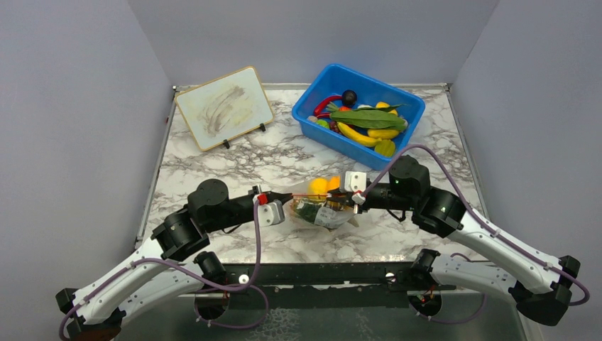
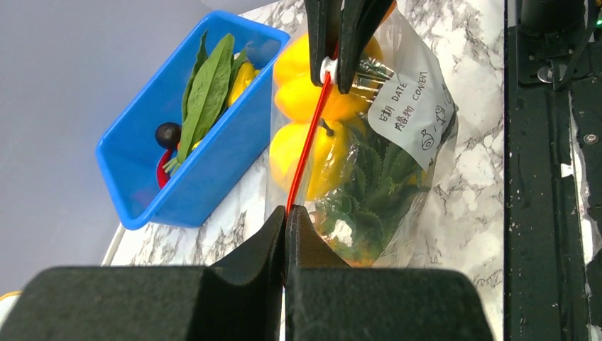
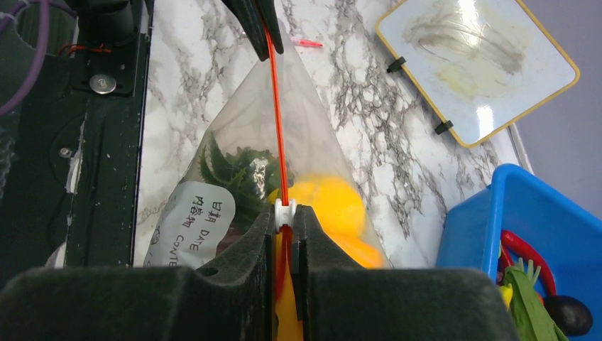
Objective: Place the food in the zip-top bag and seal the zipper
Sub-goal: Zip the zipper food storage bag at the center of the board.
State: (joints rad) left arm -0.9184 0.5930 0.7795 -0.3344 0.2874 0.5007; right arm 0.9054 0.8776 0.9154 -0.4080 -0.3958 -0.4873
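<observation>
The clear zip-top bag (image 1: 323, 212) hangs stretched between my two grippers just above the table. Inside it are yellow-orange fruit (image 2: 312, 96) and a green spiky crown (image 2: 369, 188). The red zipper (image 2: 307, 145) runs taut along its mouth. My left gripper (image 2: 286, 213) is shut on the zipper's left end. My right gripper (image 3: 285, 213) is shut on the white slider (image 3: 285, 209) partway along the zipper. In the top view the left gripper (image 1: 282, 200) and right gripper (image 1: 353, 201) face each other across the bag. In the right wrist view the zipper (image 3: 277, 106) reaches the left fingers (image 3: 250, 18).
A blue bin (image 1: 312, 117) at the back right holds green leaves (image 1: 365, 117), bananas (image 1: 355, 135) and a dark round fruit (image 1: 348, 96). A small whiteboard (image 1: 223, 106) stands at the back left. The black table edge (image 1: 319, 273) lies in front of the bag.
</observation>
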